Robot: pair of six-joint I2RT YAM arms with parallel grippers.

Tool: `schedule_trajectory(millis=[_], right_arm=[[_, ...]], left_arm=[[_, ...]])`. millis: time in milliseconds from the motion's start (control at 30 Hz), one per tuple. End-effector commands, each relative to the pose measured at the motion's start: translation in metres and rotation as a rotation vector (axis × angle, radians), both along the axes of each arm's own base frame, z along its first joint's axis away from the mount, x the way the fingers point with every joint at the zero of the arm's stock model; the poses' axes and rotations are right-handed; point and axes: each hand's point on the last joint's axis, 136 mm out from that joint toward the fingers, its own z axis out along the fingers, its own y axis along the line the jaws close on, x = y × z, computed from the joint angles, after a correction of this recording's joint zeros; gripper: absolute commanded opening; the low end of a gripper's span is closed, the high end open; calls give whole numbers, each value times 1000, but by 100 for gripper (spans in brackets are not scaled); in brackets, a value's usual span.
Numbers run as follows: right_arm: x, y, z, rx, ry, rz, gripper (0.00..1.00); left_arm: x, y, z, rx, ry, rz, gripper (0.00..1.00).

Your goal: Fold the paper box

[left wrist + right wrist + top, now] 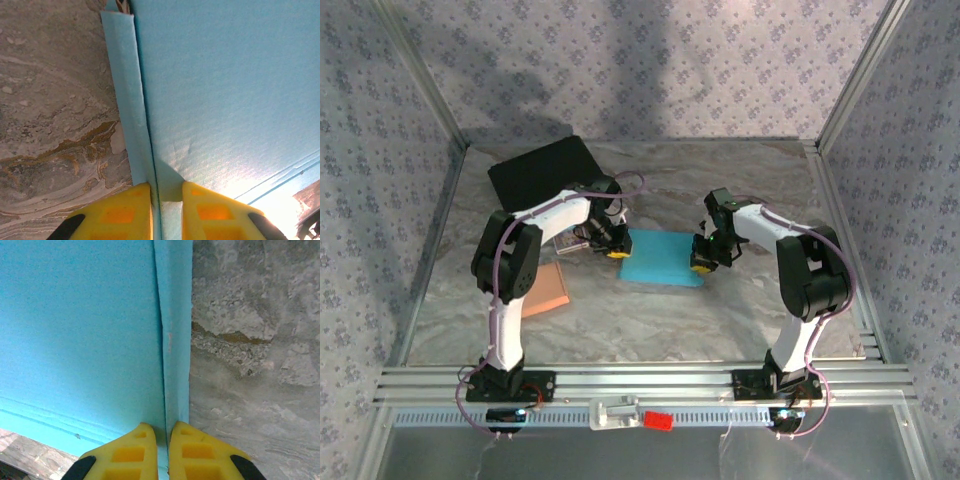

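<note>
The paper box (665, 258) is a flat light-blue sheet lying mid-table. My left gripper (615, 250) is at its left edge and my right gripper (701, 265) at its right edge. In the left wrist view the narrow side flap (125, 90) stands up along its crease and runs between the yellow fingers of the left gripper (166, 192). The left finger touches the flap and the right one stands a little off it. In the right wrist view the right gripper (168, 430) is pinched shut on the opposite side flap (175, 315), with barely a slit between the fingers.
A black flat box (540, 170) lies at the back left. A tan card (545, 288) lies left of the blue sheet, with a small dark patterned item (570, 243) behind it. Metal frame posts and patterned walls surround the marbled table (720, 320).
</note>
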Motion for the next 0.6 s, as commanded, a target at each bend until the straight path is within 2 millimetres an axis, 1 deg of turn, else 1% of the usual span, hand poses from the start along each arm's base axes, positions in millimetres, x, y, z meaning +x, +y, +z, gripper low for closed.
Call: schedule_trajectory(millis=[0, 100, 233, 300, 433, 567], right_arm=[[5, 4, -1, 17, -3, 18, 9], [9, 0, 4, 22, -25, 12, 15], [20, -10, 15, 39, -70, -18, 27], [23, -12, 16, 50, -74, -22, 32], [22, -10, 4, 43, -45, -4, 33], [20, -14, -7, 9, -23, 0, 31]], left_arm=[[-16, -6, -18, -11, 45, -28, 18], [-19, -3, -21, -3, 43, -28, 18], [-23, 2, -25, 15, 45, -31, 18], [-23, 3, -26, 22, 47, -32, 20], [-23, 4, -27, 26, 47, -32, 22], [-23, 5, -24, 32, 45, -38, 28]])
